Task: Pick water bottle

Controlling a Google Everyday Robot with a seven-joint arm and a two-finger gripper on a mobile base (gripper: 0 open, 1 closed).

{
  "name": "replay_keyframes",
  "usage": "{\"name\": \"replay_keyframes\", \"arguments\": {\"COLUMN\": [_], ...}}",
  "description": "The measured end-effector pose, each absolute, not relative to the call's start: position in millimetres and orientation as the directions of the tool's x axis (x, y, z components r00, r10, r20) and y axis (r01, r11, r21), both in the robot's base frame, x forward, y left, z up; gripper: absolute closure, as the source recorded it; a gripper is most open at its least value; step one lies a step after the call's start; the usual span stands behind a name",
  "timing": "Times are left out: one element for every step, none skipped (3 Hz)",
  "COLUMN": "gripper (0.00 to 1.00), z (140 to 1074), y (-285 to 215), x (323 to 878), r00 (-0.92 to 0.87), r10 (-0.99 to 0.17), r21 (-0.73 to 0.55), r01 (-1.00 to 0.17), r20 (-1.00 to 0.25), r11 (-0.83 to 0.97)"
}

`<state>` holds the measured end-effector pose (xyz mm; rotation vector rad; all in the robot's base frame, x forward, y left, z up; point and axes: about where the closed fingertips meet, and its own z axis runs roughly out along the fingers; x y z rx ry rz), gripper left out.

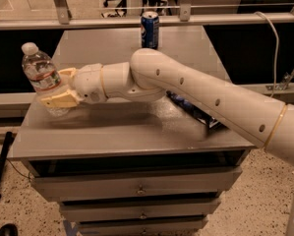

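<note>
The water bottle [38,70], clear and ribbed with a white cap and a red, white and green label band, stands at the left edge of the grey table [112,132], tilted slightly. My gripper [52,86] reaches in from the right and sits around the bottle's lower half. One tan finger [58,100] crosses in front of the bottle and the other [68,73] is behind it. Both fingers appear pressed against the bottle. The bottle's base still rests on the table.
A blue soda can [149,29] stands at the table's far edge. A dark snack packet [193,112] lies under my arm at the right. Drawers [136,188] fill the table's front. A metal rail [136,19] runs behind, and a cable [275,43] hangs at the right.
</note>
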<state>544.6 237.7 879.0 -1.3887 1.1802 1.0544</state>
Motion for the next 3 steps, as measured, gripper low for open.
{"name": "replay_keyframes", "arguments": {"gripper": [0.88,1.0,1.0], "z": [896,928,931], "y": [217,189,186], "x": [558,566,566], "r00": [0.155,0.168,0.17], "r10": [-0.11,-0.095,-0.094], "r21": [-0.156,-0.173,-0.176], "r01": [-0.988,-0.984,-0.983], "r20": [-0.982,-0.981,-0.981], "r11": [0.006,0.048,0.051]}}
